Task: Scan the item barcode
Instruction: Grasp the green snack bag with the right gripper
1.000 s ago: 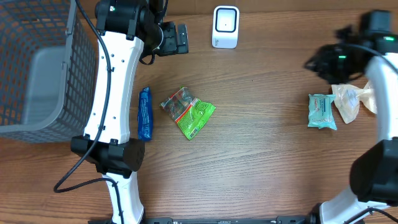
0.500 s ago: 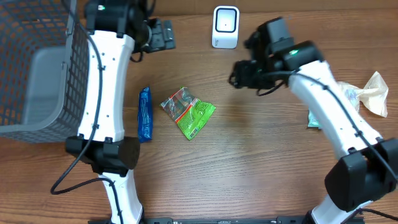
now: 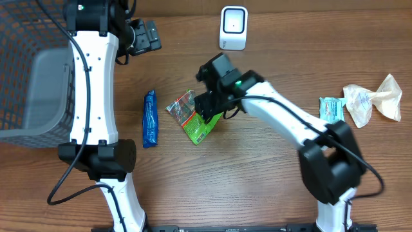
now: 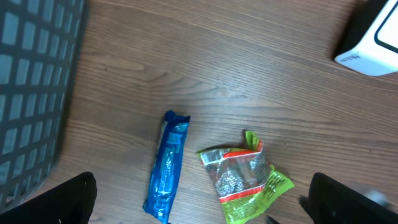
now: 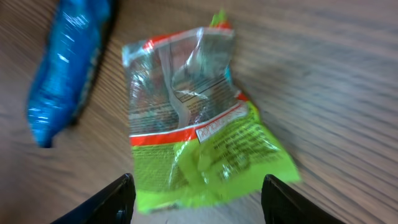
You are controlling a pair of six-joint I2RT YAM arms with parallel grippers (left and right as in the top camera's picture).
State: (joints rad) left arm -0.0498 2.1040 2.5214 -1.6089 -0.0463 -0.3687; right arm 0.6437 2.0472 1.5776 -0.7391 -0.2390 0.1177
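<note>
**Right claw poised over the green snack bag, scanner waiting at the top of the table**

In the overhead view my right gripper (image 3: 208, 106) sits near the middle of the frame, over the right-hand part of the green snack bag (image 3: 192, 121). Its claw is released. In the right wrist view the two fingers (image 5: 121, 198) stand wide apart at the bottom edge, with the bag's (image 5: 193, 124) green lower end between them. Nothing is pinched yet. I judge the fingers are spread like this so they can straddle the crumpled foil before closing.

The bag lies flat on the wooden table (image 3: 270, 174), just left of centre, with its clear printed panel facing up. I cannot make out a barcode in any view.

The white scanner (image 3: 233, 28) stands at the top centre. It is well apart from the bag, so the bag must be lifted and carried up to it.

My left gripper (image 3: 147, 35) is parked at the upper left, beside the grey basket (image 3: 32, 64). It is fully released and holds nothing, and it seems to be keeping out of the right arm's way.

A blue packet (image 3: 149, 118) lies near the bag's left side, apart from it. At the right edge a teal pack (image 3: 332, 115) and a pale crinkled wrapper (image 3: 370, 100) sit touching each other.
</note>
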